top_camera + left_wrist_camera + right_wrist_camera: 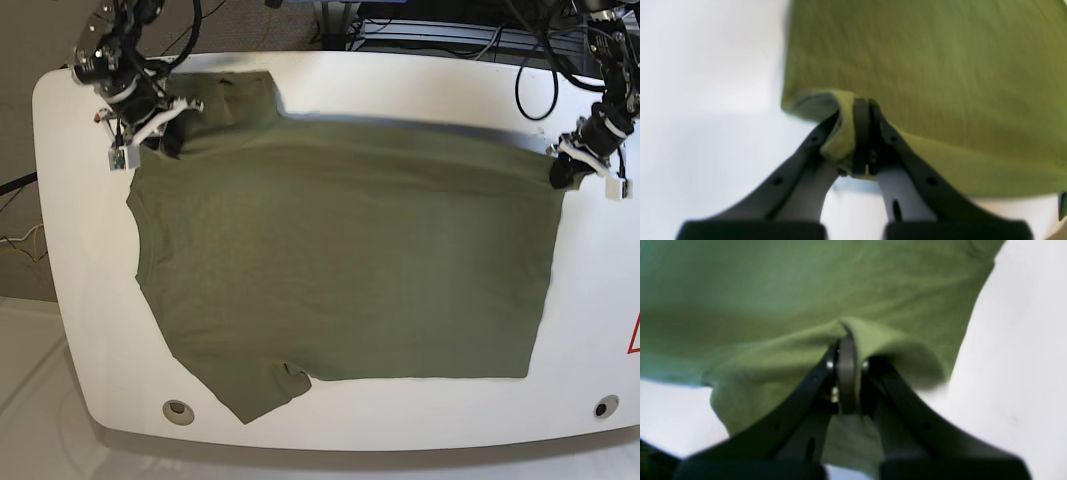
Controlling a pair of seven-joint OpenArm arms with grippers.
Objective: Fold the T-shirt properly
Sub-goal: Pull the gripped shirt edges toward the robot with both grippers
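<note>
The olive-green T-shirt (340, 260) lies spread across the white table (600, 310), with one sleeve at the near left and the other at the far left. My left gripper (862, 110) is shut on the shirt's far right corner (840, 140), at the hem; in the base view this gripper (560, 172) is at the right. My right gripper (846, 353) is shut on a bunched fold of the T-shirt (880, 336) near the far left shoulder; the base view has this gripper (168, 142) at the upper left. Both pinched spots are lifted well off the table.
Cables (530, 60) hang behind the table's far edge. Two round holes sit near the front edge, one at the left (178, 408) and one at the right (601, 407). A red mark (634, 335) shows at the table's right edge.
</note>
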